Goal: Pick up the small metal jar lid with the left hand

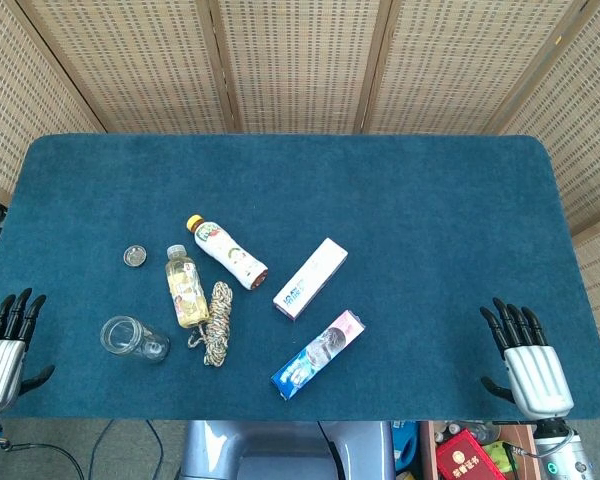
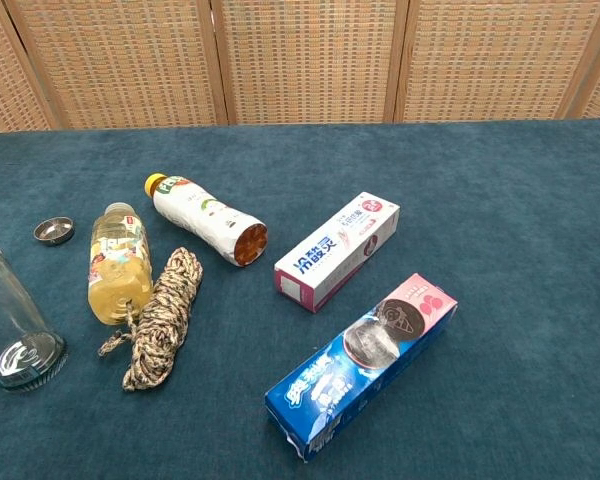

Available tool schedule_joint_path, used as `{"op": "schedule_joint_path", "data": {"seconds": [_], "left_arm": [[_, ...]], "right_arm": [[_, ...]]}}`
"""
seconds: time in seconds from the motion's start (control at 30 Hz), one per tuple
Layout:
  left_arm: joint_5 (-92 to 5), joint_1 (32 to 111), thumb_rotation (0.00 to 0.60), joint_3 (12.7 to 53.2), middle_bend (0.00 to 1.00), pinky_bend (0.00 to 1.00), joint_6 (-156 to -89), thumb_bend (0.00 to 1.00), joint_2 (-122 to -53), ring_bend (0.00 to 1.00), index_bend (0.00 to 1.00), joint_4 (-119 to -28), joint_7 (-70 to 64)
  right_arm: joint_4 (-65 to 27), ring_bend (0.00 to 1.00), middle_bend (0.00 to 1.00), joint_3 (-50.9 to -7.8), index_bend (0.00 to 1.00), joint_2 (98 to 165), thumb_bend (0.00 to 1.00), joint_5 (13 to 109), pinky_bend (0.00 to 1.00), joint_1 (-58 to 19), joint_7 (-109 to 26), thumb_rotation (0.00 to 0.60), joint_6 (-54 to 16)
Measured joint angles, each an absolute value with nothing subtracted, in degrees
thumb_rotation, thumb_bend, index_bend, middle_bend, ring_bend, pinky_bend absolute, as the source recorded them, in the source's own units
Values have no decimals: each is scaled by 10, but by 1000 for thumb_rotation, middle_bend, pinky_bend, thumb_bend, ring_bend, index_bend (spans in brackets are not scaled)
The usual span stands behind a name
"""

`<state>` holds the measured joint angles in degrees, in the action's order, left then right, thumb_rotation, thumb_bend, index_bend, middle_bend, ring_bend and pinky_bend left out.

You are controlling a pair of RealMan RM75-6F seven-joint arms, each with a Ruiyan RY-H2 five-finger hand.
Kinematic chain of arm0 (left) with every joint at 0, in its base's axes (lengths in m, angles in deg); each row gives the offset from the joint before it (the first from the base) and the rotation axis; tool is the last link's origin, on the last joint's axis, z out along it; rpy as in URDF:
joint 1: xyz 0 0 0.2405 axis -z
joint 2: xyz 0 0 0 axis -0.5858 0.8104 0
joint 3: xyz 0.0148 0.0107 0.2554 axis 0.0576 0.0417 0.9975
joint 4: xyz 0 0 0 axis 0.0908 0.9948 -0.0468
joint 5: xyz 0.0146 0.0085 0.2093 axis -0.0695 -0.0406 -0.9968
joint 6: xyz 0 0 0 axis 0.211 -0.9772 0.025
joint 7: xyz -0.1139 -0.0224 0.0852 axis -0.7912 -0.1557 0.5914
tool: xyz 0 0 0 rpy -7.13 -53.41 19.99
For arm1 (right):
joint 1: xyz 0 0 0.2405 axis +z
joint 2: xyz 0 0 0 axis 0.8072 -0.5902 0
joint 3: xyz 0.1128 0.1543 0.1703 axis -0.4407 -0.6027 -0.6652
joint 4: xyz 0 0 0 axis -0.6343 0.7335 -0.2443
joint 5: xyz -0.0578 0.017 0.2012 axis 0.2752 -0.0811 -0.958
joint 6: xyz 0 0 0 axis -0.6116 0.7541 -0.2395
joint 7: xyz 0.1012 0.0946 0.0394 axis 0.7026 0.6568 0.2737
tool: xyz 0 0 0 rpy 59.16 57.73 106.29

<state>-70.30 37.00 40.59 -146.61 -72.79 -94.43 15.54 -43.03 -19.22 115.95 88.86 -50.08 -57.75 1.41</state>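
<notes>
The small metal jar lid [image 1: 134,256] lies flat on the blue table, left of the bottles; the chest view shows the lid [image 2: 53,230] at its far left. My left hand [image 1: 2,345] hovers at the table's front left corner, fingers spread, holding nothing, well short of the lid. My right hand [image 1: 525,354] sits at the front right corner, also spread and empty. Neither hand appears in the chest view.
A clear glass jar [image 1: 133,338] stands upright to the right of my left hand, in front of the lid. A yellow drink bottle [image 1: 185,286], a white bottle [image 1: 227,251], a rope coil [image 1: 218,322], a toothpaste box [image 1: 310,278] and a blue box [image 1: 318,353] lie mid-table.
</notes>
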Motion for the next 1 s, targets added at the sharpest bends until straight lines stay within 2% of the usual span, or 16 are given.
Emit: {"op": "schedule_joint_path", "data": {"seconds": [0.23, 0.43, 0.77, 0.83, 1.0], "left_arm": [[-711, 376, 600, 408, 0, 0, -1459, 165, -717, 0, 0, -951, 133], [-715, 396, 600, 394, 0, 0, -1447, 167, -679, 0, 0, -957, 103], [-686, 450, 600, 365, 0, 0, -1367, 168, -638, 0, 0, -950, 58], [-672, 465, 600, 357, 0, 0, -1344, 168, -635, 0, 18, -942, 55], [-633, 504, 600, 337, 0, 0, -1287, 169, -637, 0, 160, -915, 53]], "right_arm": [[-429, 0, 0, -192, 0, 1158, 0, 887, 0, -501, -574, 600, 13], [-430, 0, 0, -192, 0, 1159, 0, 887, 0, -501, -574, 600, 13], [-429, 0, 0, -194, 0, 1158, 0, 882, 0, -501, -574, 600, 11], [-429, 0, 0, -195, 0, 1158, 0, 881, 0, -501, -573, 600, 11], [-427, 0, 0, -196, 0, 1159, 0, 877, 0, -500, -575, 600, 8]]}}
